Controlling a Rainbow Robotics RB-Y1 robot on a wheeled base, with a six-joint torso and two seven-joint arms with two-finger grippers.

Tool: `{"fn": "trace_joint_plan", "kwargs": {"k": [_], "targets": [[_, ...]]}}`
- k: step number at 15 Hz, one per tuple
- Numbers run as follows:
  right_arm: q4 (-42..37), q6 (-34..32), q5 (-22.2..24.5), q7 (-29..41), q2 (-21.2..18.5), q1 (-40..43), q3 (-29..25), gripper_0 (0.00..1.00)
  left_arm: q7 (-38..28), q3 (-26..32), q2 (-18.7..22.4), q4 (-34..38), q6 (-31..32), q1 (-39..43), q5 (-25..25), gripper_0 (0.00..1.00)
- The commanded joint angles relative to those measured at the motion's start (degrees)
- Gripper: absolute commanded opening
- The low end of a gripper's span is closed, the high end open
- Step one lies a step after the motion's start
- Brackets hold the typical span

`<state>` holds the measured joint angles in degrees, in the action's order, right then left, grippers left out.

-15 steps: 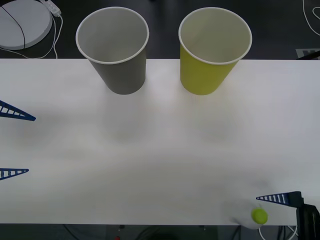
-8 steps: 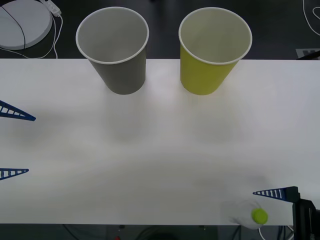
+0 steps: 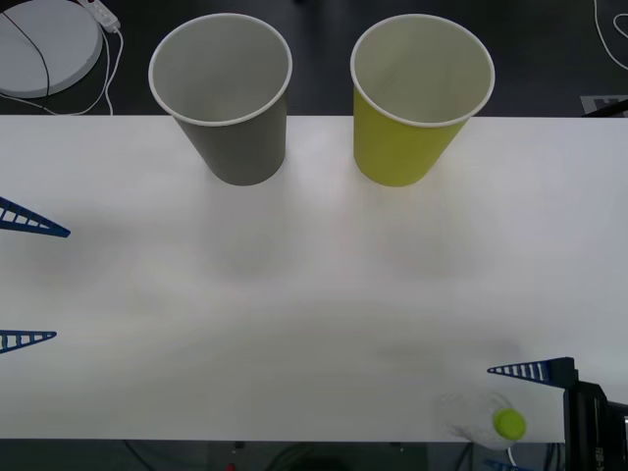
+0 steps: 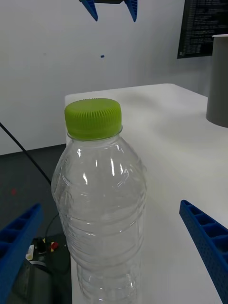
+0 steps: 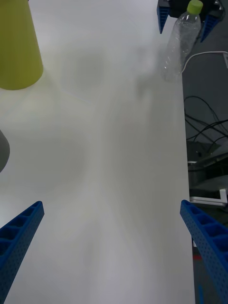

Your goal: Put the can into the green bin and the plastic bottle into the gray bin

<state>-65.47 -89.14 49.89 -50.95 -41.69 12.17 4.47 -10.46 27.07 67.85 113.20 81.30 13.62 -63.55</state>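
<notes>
The plastic bottle [image 3: 488,420], clear with a lime-green cap, stands upright at the table's near right corner. My right gripper [image 3: 491,418] is open, one blue finger on each side of the bottle [image 4: 102,199], neither touching it. At the back of the table stand the gray bin [image 3: 224,98] on the left and the green bin [image 3: 417,98] on the right. My left gripper [image 3: 61,285] hangs open over the table's left edge, holding nothing. Its wrist view shows the bottle [image 5: 180,42], the green bin [image 5: 16,47] and the right gripper [image 5: 185,16] around the bottle. The can is out of view.
A white round disc [image 3: 44,39] with a cable lies on the floor beyond the table's far left corner. The bottle stands very close to the table's near edge [image 3: 294,439]. Cables [image 5: 204,114] run on the floor past that edge.
My right gripper has slid a little to the left, so its fingers reach further alongside the bottle. The bottle, both bins and the left arm have not moved.
</notes>
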Motion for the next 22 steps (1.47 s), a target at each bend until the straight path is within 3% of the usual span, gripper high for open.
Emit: {"fn": "trace_joint_plan", "kwargs": {"k": [1, 18, 19, 20, 21, 22], "targets": [[0.0, 0.1, 0.0, 0.1, -0.1, -0.6, 1.2, 1.00, 0.0, 0.0, 0.0, 0.0, 0.0, 0.0, 0.0, 1.00], [0.0, 1.1, 0.5, 0.4, 1.6, -2.2, 3.6, 1.00, 0.0, 0.0, 0.0, 0.0, 0.0, 0.0, 0.0, 1.00], [0.0, 1.1, 0.5, 0.6, 1.6, -2.2, 3.6, 0.87, 0.0, 0.0, 0.0, 0.0, 0.0, 0.0, 0.0, 1.00], [0.0, 1.0, 0.5, 0.8, 1.6, -2.3, 3.8, 0.17, 0.0, 0.0, 0.0, 0.0, 0.0, 0.0, 0.0, 1.00], [0.0, 1.1, 0.5, 1.2, 1.7, -2.5, 3.9, 0.00, 0.0, 0.0, 0.0, 0.0, 0.0, 0.0, 0.0, 1.00], [0.0, 1.1, 0.5, 1.4, 1.8, -2.7, 4.1, 0.00, 0.0, 0.0, 0.0, 0.0, 0.0, 0.0, 0.0, 1.00]]}}
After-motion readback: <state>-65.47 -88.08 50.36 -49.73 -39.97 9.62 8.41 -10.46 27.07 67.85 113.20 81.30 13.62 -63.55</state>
